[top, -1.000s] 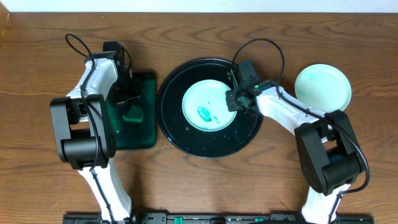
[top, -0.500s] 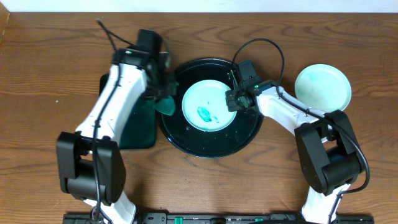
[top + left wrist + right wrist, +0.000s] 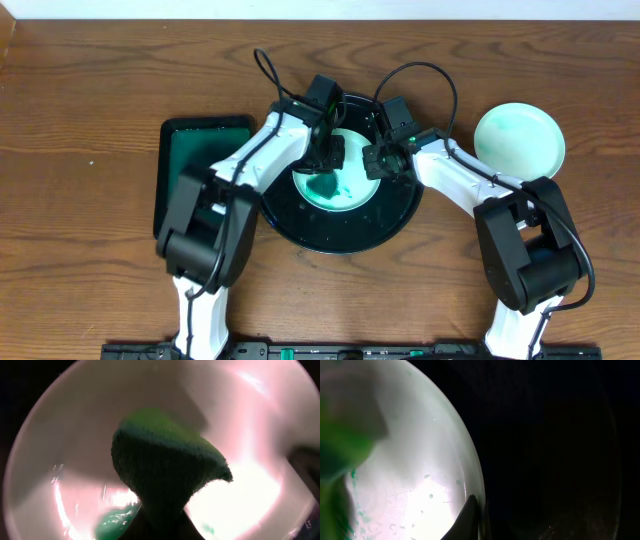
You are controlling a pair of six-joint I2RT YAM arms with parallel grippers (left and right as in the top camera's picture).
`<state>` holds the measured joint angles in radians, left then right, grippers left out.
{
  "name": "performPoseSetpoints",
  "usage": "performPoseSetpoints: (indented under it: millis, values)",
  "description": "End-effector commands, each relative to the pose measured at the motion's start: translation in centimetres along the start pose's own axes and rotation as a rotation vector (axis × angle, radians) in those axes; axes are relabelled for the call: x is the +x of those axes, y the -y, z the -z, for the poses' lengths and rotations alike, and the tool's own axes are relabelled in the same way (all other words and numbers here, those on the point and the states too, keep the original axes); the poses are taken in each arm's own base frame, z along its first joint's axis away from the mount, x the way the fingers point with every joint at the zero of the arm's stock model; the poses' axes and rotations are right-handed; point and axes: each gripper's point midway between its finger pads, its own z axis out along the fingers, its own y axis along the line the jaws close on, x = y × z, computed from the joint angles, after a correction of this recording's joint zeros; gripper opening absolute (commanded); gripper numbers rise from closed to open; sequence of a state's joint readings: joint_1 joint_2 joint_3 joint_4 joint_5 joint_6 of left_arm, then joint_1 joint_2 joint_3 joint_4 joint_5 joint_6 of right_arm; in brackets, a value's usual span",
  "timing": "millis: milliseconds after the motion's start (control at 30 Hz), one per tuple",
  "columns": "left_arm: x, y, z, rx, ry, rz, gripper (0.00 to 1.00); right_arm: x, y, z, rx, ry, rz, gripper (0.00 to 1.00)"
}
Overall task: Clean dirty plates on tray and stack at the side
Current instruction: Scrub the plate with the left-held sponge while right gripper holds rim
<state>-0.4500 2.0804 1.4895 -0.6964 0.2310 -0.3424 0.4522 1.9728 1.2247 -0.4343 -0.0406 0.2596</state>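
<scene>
Pinching the green sponge (image 3: 165, 475) in the left gripper (image 3: 328, 160), closed tight on it, and holding it just above the dirty plate (image 3: 352, 190) to rub at the teal smear (image 3: 117, 520). Reaching far over from the left side to do this, away from the green tray (image 3: 195, 185) on the left of the counter (image 3: 80, 280). Keeping the dirty plate in the middle of the black tray (image 3: 390, 218), right under the sponge, most likely to hold any mess inside the raised rim. Nipping the right edge of that plate with the right gripper (image 3: 476, 512), looking closed on the rim with one finger inside and one outside, probably to stop the plate from sliding or spinning during the rubbing. Leaving a second plate (image 3: 519, 140) on the counter, well to the right of the black tray, pale and looking clean, maybe marking the spot for the stack. Judging the wiping to be only about to start, with green mess showing beside the sponge and tiny specks dotting the plate near the right gripper. Calling next for soft rubbing back and forth over the smear, with a steady hold on the rim. Risking a tipped plate or a slipped pinch by pushing down too hard.
</scene>
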Motion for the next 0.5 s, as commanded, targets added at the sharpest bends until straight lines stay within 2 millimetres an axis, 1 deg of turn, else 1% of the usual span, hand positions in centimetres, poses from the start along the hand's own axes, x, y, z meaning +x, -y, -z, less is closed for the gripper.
performPoseSetpoints:
  millis: [0, 67, 100, 133, 233, 467]
  values:
    - [0.2, -1.0, -2.1, -0.020, -0.030, 0.088, 0.07, 3.9, -1.8, -1.7, -0.062, -0.128, 0.032, 0.01]
    - [1.0, -1.1, -3.2, -0.010, -0.074, 0.109, 0.07, 4.0, -1.7, -1.7, -0.061, -0.132, 0.032, 0.01]
    - [1.6, -0.3, -3.7, 0.036, -0.113, 0.113, 0.07, 4.1, -1.7, -1.7, -0.061, -0.134, 0.032, 0.01]
    - [2.3, 0.8, -3.9, 0.098, -0.150, 0.107, 0.07, 4.2, -1.7, -1.6, -0.059, -0.137, 0.032, 0.01]
    - [3.4, 3.8, -3.6, 0.247, -0.214, 0.081, 0.07, 4.2, -1.7, -1.6, -0.059, -0.140, 0.032, 0.01]
    - [4.4, 6.8, -3.0, 0.375, -0.259, 0.050, 0.08, 4.2, -1.7, -1.6, -0.058, -0.141, 0.024, 0.01]
